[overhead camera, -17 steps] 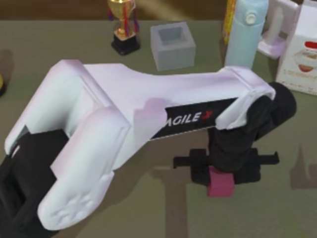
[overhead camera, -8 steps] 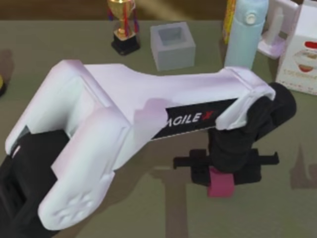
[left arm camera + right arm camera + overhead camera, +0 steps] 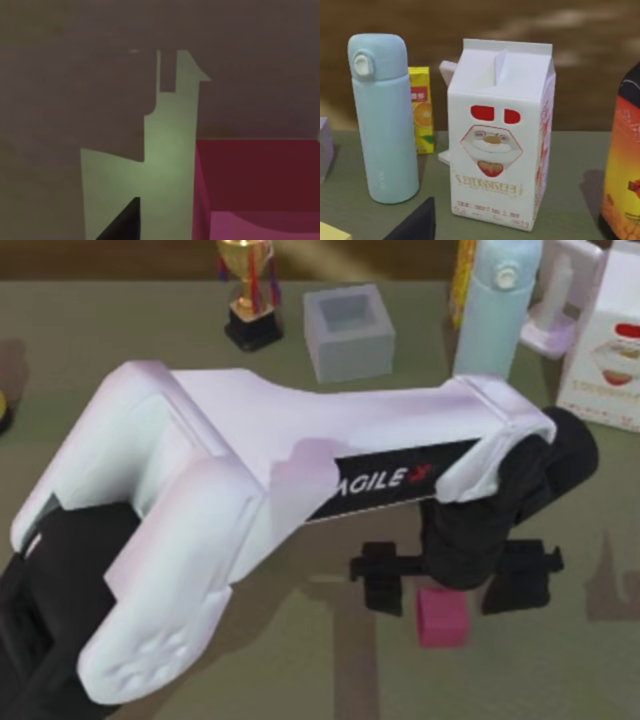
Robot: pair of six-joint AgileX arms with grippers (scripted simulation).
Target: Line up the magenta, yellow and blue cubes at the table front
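Magenta cube [image 3: 442, 616] sat on the olive-green table [image 3: 560, 670], toward the front edge and right of centre in the top view, directly below the left gripper [image 3: 455, 578]. Left gripper's two black fingers [image 3: 382, 578] were spread wide apart to either side of the cube, neither touching it, so the cube was free. Left wrist view showed the cube [image 3: 257, 187] close up beside a lit strip of table [image 3: 170, 165], most of the rest in shadow. Left arm [image 3: 250, 500], white, reached across the middle of the table from the left side. Along the back edge: trophy [image 3: 250, 290], grey hollow box [image 3: 349, 332], pale blue flask [image 3: 497, 305], milk carton [image 3: 610, 350]. Right wrist view showed the flask [image 3: 384, 117], a juice box [image 3: 421, 110] behind it, the carton [image 3: 501, 135], a dark bottle [image 3: 622, 165] and a corner of the yellow cube [image 3: 332, 232]. Right gripper's state: cannot tell. Blue cube not seen in any view.
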